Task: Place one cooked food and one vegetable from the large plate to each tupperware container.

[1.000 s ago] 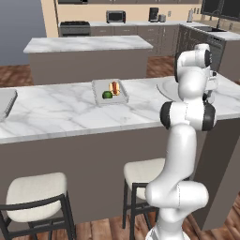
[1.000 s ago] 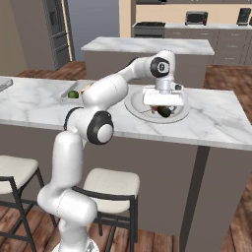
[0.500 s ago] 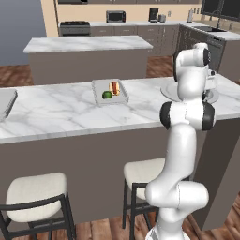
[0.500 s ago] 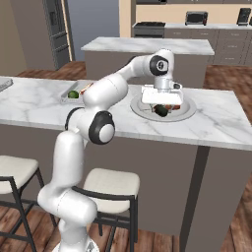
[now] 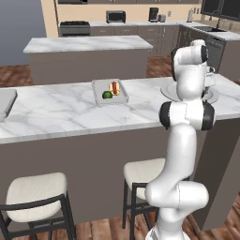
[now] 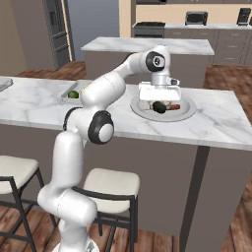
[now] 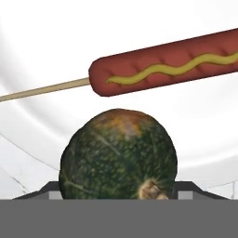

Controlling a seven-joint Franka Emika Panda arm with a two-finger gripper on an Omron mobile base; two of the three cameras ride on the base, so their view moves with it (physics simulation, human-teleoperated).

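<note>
With the arm reaching across the marble counter (image 5: pixel 56 112), the gripper (image 6: pixel 158 102) is low over the large plate (image 6: pixel 189 112) at the counter's right end. The hand view looks along the fingers at a dark green squash (image 7: pixel 118 153), which sits between the two finger tips; each tip meets a flank of the squash with no gap visible, so the jaws read as clamped on it rather than standing free. The squash is being lifted off the plate surface.

Just beyond the squash lies a sausage on a stick (image 7: pixel 162 60), apart from it. That clearance lets the fingers straddle the vegetable alone without catching the cooked item.

The near tupperware container (image 5: pixel 96 91), at mid-counter, already holds a second sausage (image 5: pixel 114 87) and a green vegetable (image 5: pixel 107 94) side by side; its share appears complete. The far tupperware container (image 5: pixel 3 104) sits at the left edge of the counter, well apart from the plate, and its contents cannot be made out.

Judgement: the step in hand is the pickup of the vegetable for the far container. The round squash may roll or slip in a flat-fingered grip, so a centred hold low on its body is advisable during the lift.
</note>
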